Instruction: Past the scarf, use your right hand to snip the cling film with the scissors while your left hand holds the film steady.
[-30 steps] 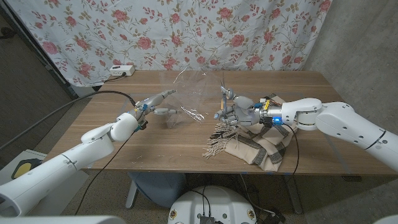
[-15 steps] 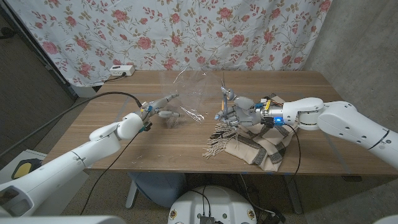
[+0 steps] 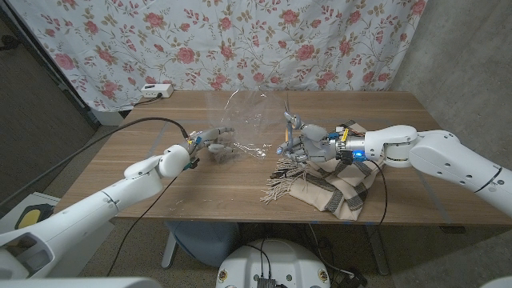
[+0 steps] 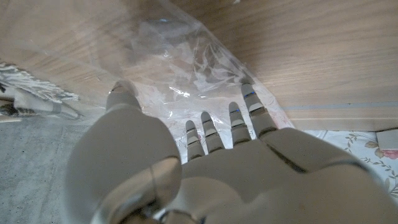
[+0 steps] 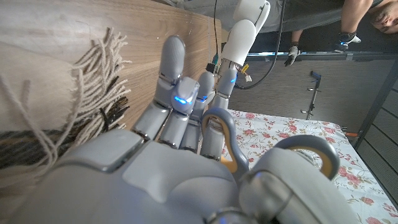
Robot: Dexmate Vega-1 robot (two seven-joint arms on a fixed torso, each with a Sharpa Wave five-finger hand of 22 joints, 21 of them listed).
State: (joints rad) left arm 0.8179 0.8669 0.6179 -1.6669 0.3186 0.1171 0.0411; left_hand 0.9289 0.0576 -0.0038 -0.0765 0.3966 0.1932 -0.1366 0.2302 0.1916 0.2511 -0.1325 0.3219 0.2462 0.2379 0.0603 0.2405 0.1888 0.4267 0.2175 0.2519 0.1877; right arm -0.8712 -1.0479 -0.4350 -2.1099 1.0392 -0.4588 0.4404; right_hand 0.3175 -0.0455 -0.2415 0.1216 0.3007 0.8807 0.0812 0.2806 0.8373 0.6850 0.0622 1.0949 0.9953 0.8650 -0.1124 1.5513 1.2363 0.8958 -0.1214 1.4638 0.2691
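Note:
A crumpled sheet of clear cling film stands up from the table's middle, past the fringed beige-and-black checked scarf. My left hand reaches into the film's lower left edge. In the left wrist view its fingers are spread and stretched against the cling film, gripping nothing that I can see. My right hand hovers over the scarf's far end and holds the grey scissors, blades pointing up beside the film's right side. Its fingers sit through the scissors' grey handle loops.
A white power strip lies at the table's back left corner, before the floral curtain. A black cable loops off my left arm. The right wrist view shows a person beyond the table, and my left arm.
My left hand has dropped lower, its fingers now in the film's lower edge. My right hand with the scissors has barely shifted.

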